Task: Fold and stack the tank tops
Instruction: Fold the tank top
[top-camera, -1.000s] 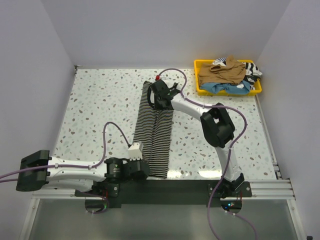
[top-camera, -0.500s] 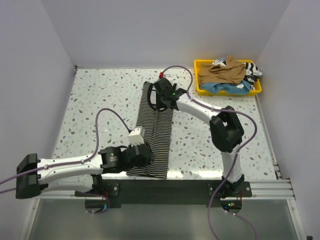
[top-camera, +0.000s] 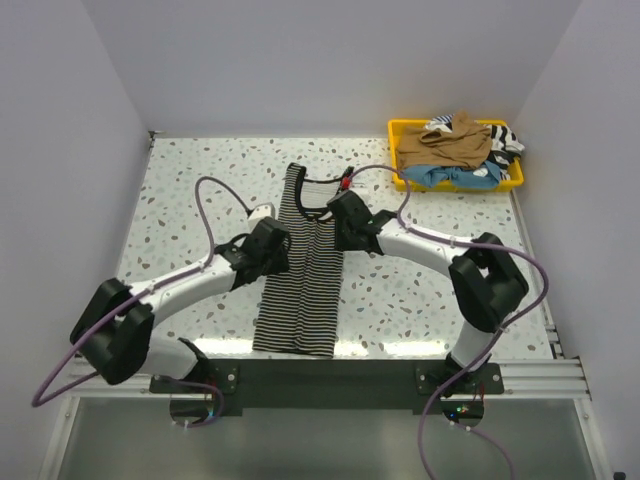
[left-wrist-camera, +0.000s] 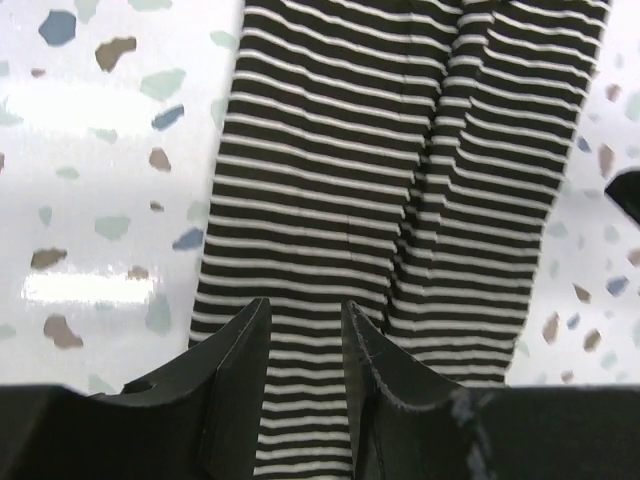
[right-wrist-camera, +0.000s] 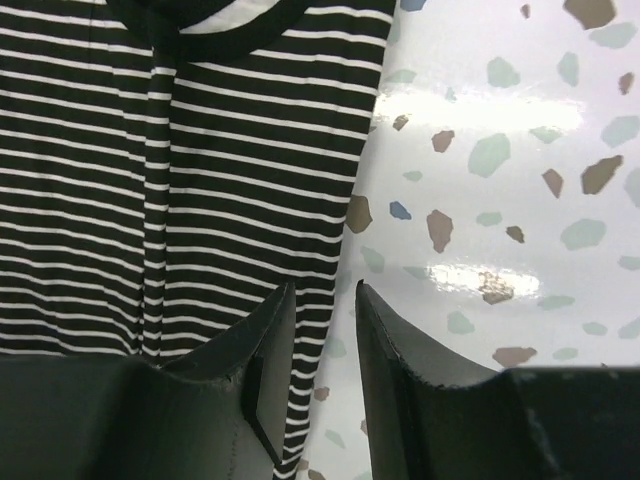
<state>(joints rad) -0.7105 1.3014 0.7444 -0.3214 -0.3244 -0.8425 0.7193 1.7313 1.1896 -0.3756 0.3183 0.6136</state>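
Stripes mark out the garment in play: a black-and-white striped tank top (top-camera: 300, 280) lies flat on the speckled desk (top-camera: 190, 190) at the centre of the top view. It forms a long narrow strip, with the neckline toward the upper edge of the frame and the hem near the arm bases at the bottom. A lengthwise crease runs down its middle.

The left claw (top-camera: 280, 250) sits at the strip's left edge, about halfway along. The right claw (top-camera: 340, 225) sits at the right edge, a little nearer the neckline.

In the left wrist view, the left claw (left-wrist-camera: 305, 310) has its fingers a narrow gap apart at bottom centre, with striped cloth showing in the gap. The right wrist view shows the right claw (right-wrist-camera: 325, 292) with a similar narrow gap, straddling the cloth's right edge. I cannot tell whether either claw is pinching the fabric or only resting over it.

A yellow tray (top-camera: 455, 187) sits in the upper right of the top view, well apart from the strip. It holds a heap: a tan-brown top (top-camera: 445, 145) uppermost, a light blue top (top-camera: 445, 176) along the tray's lower side, and a second striped top (top-camera: 507, 138) at its right end.
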